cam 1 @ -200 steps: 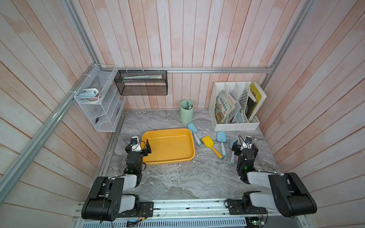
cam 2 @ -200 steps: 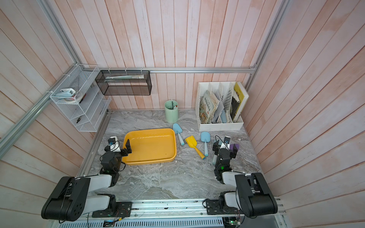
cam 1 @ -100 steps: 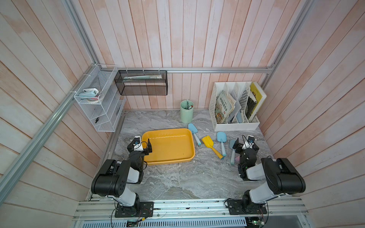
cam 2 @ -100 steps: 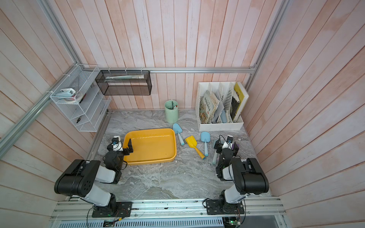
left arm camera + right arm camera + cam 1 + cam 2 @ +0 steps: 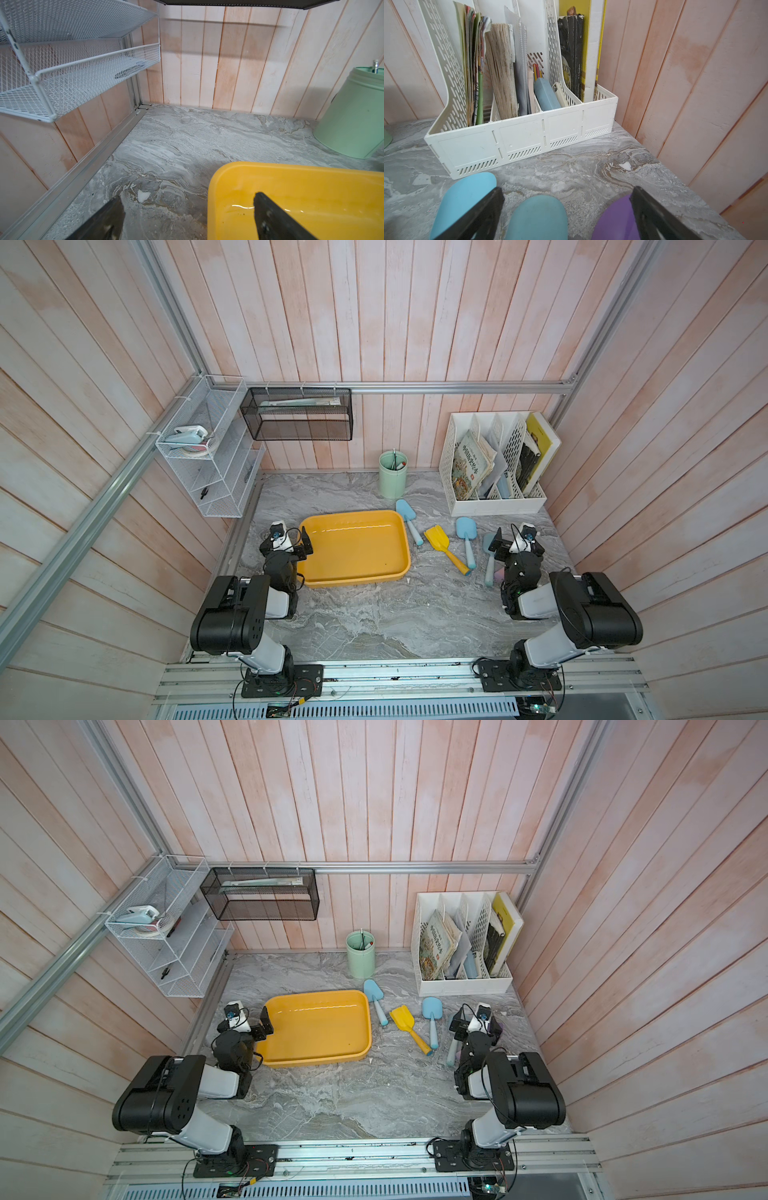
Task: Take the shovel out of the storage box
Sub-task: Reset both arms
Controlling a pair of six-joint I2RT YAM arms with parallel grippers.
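**A:** Is a shovel in the storage box (image 5: 357, 581)?

**B:** No, the box looks empty. The shovels lie on the table (image 5: 374, 614), toward the right arm: a blue shovel (image 5: 405, 510) just beside the box, then a yellow shovel (image 5: 436, 538), a second blue one, and a teal and a purple shovel farther off.

**A:** What comes next?

**B:** I think the job is done. The arms just need to stay clear.

**A:** And the right gripper (image 5: 566, 191)?

**B:** Spread wide, holding nothing, over the teal shovel. The left gripper (image 5: 188, 197) is spread too and empty, with one finger over the box's rim.

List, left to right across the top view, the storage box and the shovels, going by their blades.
yellow storage box → light blue shovel beside it → yellow shovel → second light blue shovel → dusty blue shovel → purple shovel
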